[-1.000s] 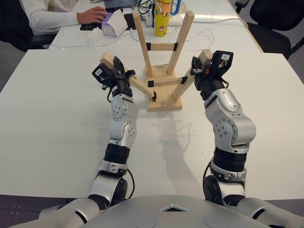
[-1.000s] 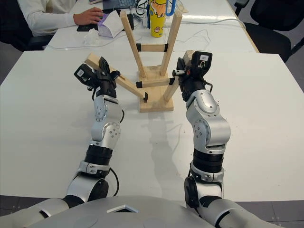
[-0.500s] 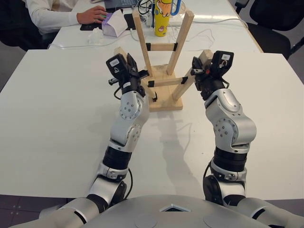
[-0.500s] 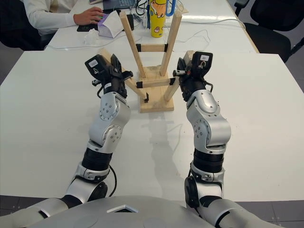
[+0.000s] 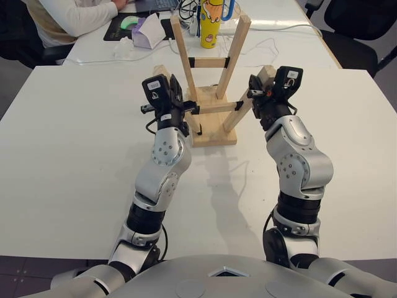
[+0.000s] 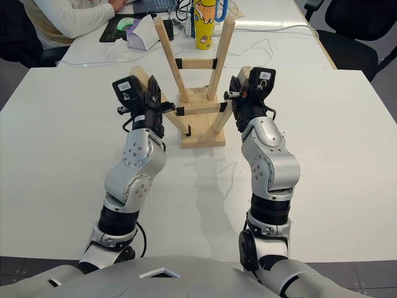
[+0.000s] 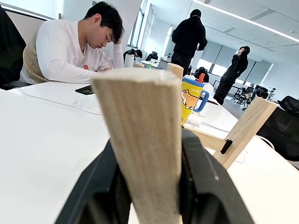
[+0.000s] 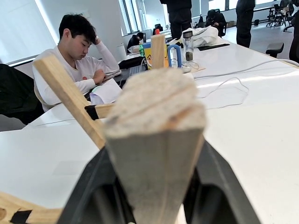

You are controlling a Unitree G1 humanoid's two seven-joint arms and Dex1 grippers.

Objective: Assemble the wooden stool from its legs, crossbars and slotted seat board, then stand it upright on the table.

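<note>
stool (image 5: 211,93) not yet fully assembled, inverted on seat board (image 5: 214,134); left hand (image 5: 178,105) clamps its 9 o'clock leg (image 7: 145,140), right hand (image 5: 257,97) its 3 o'clock leg (image 8: 154,135); uprighting remains.

This is an open-plan office. Long white benches (image 5: 74,124) stand one behind another with black swivel chairs (image 5: 358,32) beside them. A laptop (image 5: 156,5), a mouse (image 5: 128,22) and loose cables (image 5: 276,42) lie on the far bench. Tall windows (image 7: 140,25) and ceiling strip lights (image 7: 243,16) run beyond.
</note>
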